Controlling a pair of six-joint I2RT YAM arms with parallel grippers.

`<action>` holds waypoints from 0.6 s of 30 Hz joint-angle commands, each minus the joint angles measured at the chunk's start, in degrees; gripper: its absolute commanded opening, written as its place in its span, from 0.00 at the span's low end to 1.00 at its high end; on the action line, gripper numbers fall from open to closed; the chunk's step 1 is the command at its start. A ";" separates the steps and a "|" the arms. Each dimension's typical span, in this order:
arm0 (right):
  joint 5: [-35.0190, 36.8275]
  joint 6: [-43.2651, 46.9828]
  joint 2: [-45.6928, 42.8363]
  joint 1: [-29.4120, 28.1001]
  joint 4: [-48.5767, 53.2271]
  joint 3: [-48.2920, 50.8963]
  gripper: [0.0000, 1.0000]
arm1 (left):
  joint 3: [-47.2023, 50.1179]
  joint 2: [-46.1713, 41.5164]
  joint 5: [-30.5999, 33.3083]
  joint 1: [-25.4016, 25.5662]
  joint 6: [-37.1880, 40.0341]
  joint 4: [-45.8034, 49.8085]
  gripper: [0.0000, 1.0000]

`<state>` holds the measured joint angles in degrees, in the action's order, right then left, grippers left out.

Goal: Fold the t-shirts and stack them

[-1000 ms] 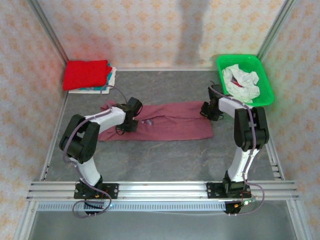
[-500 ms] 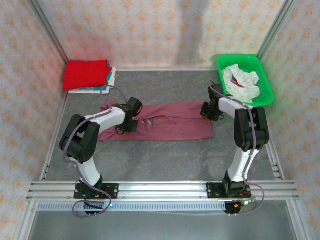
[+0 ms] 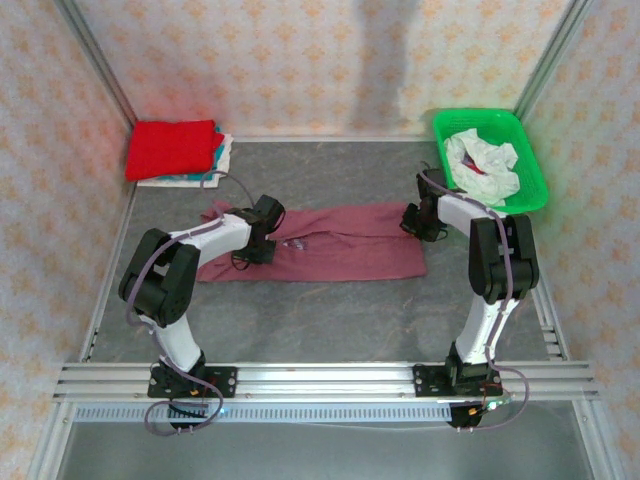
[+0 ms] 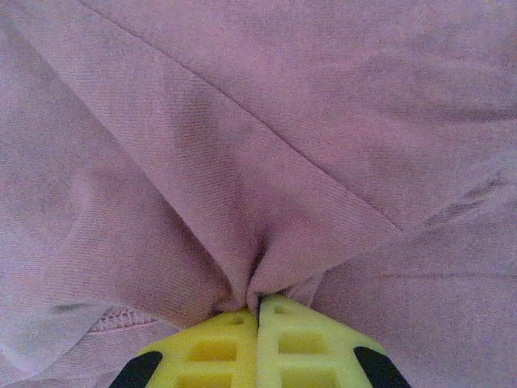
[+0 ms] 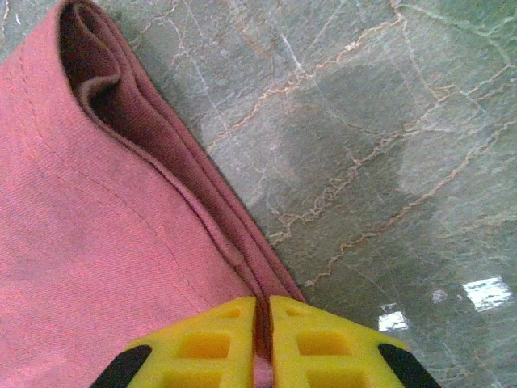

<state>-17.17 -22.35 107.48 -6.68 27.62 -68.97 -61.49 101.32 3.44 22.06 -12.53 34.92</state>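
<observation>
Maroon t-shirt (image 3: 340,245): lies long and flat in the middle of my gray surface (image 3: 330,320), from 9 to 3 o'clock.
Left jaws: pressed together, pinching a bunched fold of the maroon cloth near its 9 o'clock end.
Right jaws: pressed together on the layered edge at the 3 o'clock end.
Red t-shirt (image 3: 172,148): folded at 10 o'clock, on top of pale folded cloth (image 3: 224,156).
Green basket (image 3: 536,176): at 2 o'clock, with a crumpled white t-shirt (image 3: 482,165) inside.

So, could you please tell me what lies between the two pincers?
The maroon tee, spread along the table in the top view; the left pincer is shut on a fold of it, the right pincer on its edge.
</observation>
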 commanded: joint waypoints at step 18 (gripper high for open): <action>0.47 -0.90 -4.33 0.36 1.08 -0.29 0.00 | 1.01 -0.02 -0.45 -0.18 -1.28 -0.99 0.02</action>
<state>-17.41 -22.74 106.30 -6.68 27.64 -68.97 -61.43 101.32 3.42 22.06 -12.69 34.85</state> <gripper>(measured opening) 0.040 0.043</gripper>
